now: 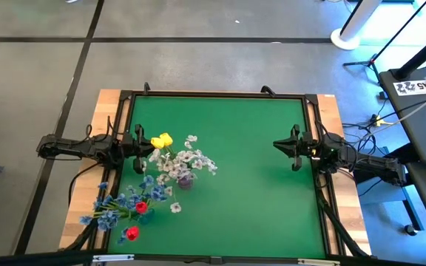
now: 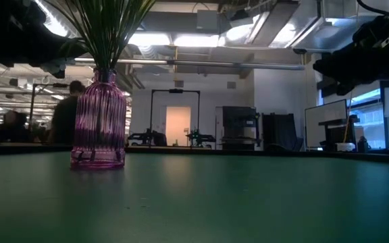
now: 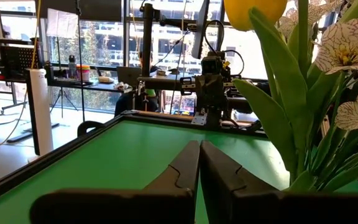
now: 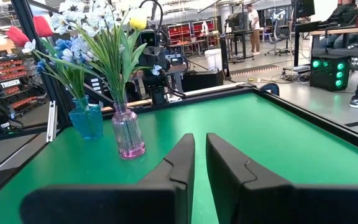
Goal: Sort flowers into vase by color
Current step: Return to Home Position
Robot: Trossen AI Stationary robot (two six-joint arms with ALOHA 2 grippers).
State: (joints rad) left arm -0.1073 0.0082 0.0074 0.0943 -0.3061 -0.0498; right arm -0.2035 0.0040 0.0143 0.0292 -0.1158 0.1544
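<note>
Standing upright on the green tabletop [image 1: 257, 185], the ribbed violet vase [image 4: 128, 134] carries the yellow tulips [image 1: 161, 140] and the white blossom clusters [image 1: 187, 162], their green stems gathered in its neck. Near the violet vase but not touching it, a blue vase [image 4: 86, 121] holds the blue blossom clusters [image 1: 120, 203] and the red tulips [image 1: 140, 208]. From above, this blue vase seems to be hidden under its own spread of flowers.

The left end effector [image 1: 143, 140] hovers just beside the violet vase's blooms, on the side away from the right arm. One yellow tulip and its leaves lean close past it in the left wrist view. Its fingers [image 3: 185, 168] are pressed together and grip nothing.

The right end effector [image 1: 277, 145] hangs well apart from the violet vase, facing it across the bare green. Its fingers [image 4: 179, 158] are drawn narrow, with only a thin slit between them and nothing in it.
</note>
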